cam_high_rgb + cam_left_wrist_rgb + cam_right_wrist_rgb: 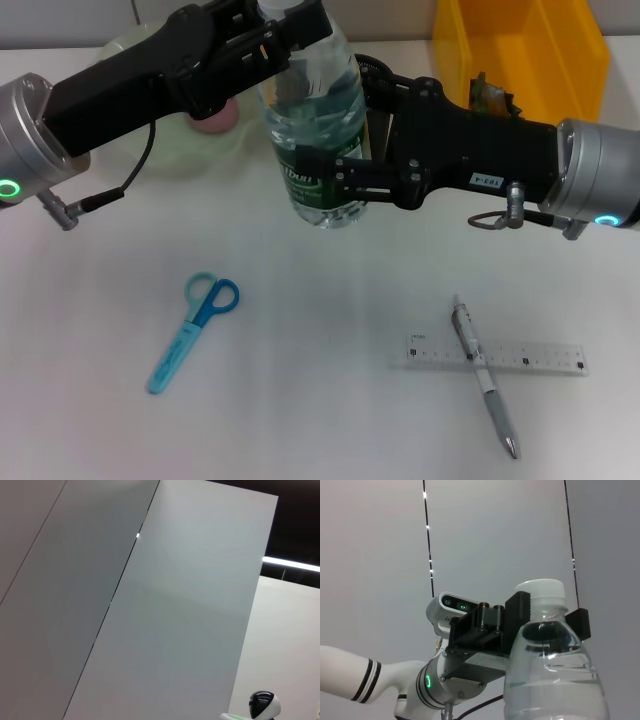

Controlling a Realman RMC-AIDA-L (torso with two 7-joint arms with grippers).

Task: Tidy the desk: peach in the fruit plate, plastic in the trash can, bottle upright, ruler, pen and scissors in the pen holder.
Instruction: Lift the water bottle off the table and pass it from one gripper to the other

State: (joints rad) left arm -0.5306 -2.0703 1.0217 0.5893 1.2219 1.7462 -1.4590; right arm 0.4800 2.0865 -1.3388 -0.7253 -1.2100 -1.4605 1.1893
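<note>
A clear water bottle (pixel 320 130) with a green label is held upright above the back middle of the desk by my left arm. My left gripper (pixel 290 22) is closed around its neck just under the white cap (pixel 540 587); its fingers (pixel 520 611) flank the neck in the right wrist view. My right gripper (pixel 335 180) is open beside the bottle's body at the label. The pink peach (pixel 213 118) lies in the pale green plate (pixel 165 150). Blue scissors (pixel 195 328), a clear ruler (pixel 530 357) and a silver pen (pixel 485 378) lie flat on the desk.
A yellow bin (pixel 520 45) stands at the back right with a crumpled piece (pixel 490 95) at its front edge. A dark mesh object (pixel 375 70) shows behind the right arm. The left wrist view shows mostly wall panels.
</note>
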